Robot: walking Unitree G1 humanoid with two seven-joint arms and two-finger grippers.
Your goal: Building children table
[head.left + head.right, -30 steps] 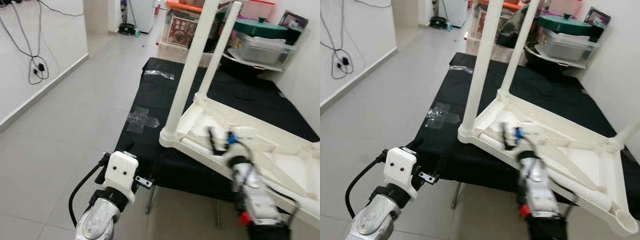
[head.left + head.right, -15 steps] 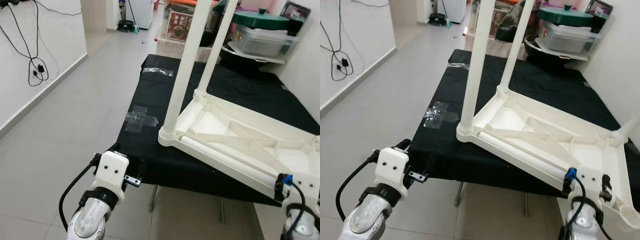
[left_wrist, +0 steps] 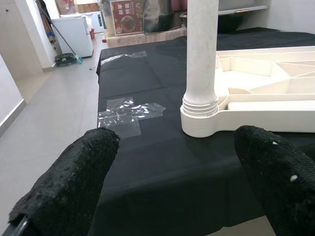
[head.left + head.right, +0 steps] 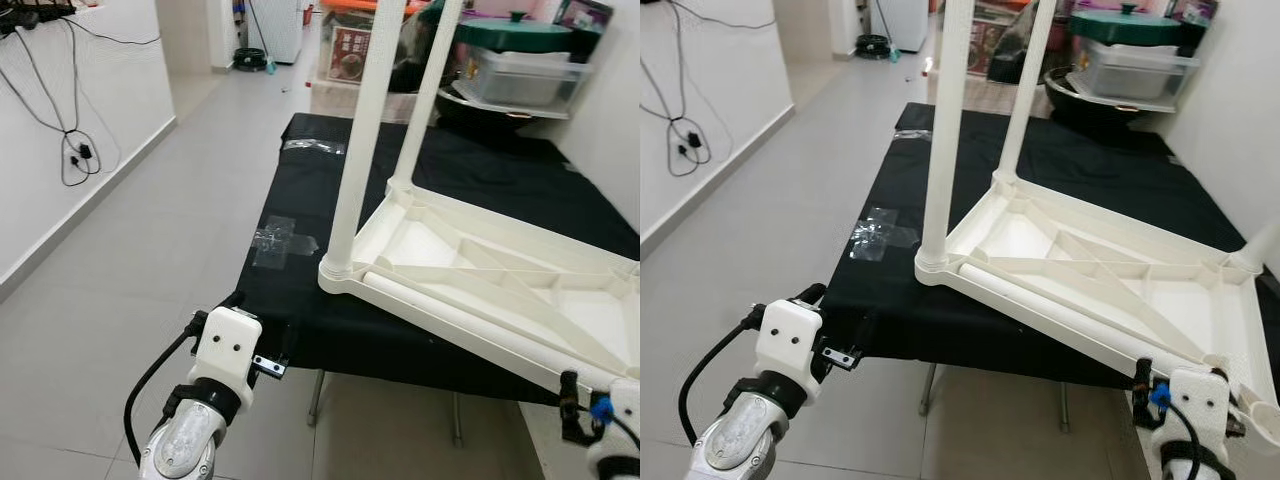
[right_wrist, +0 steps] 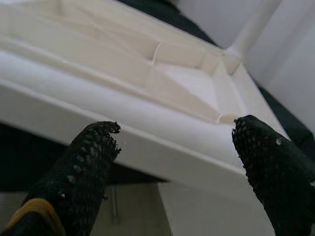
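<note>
Our right gripper (image 5: 172,147) hangs with its two black fingers (image 5: 88,167) spread wide and holding nothing, just below the near rim of the upturned white children's table (image 4: 1110,290). Our left gripper (image 3: 172,162), likewise parted and empty, faces the fitted leg (image 3: 201,54) at the table's near-left corner, short of the black work table's (image 4: 300,250) edge.

The children's table lies upside down on that black surface, ribbed underside up, its near-right part jutting past the edge toward us. Two white legs rise from its left corners; a third stands at the far right corner (image 4: 1260,245). The near-right socket (image 4: 1260,420) looks unfilled, and a loose leg (image 4: 470,320) appears to rest along the near rail.

As we judge it, the step in hand is fitting that last leg. Done well, the right gripper closes on the loose leg around its middle, lifts it clear of the ribs, and seats it squarely in the open socket. The left gripper can steady the frame, since the overhanging corner may tip under downward pressure.

Clear tape (image 4: 283,238) marks the black cloth; storage bins (image 4: 520,75) crowd the far wall.
</note>
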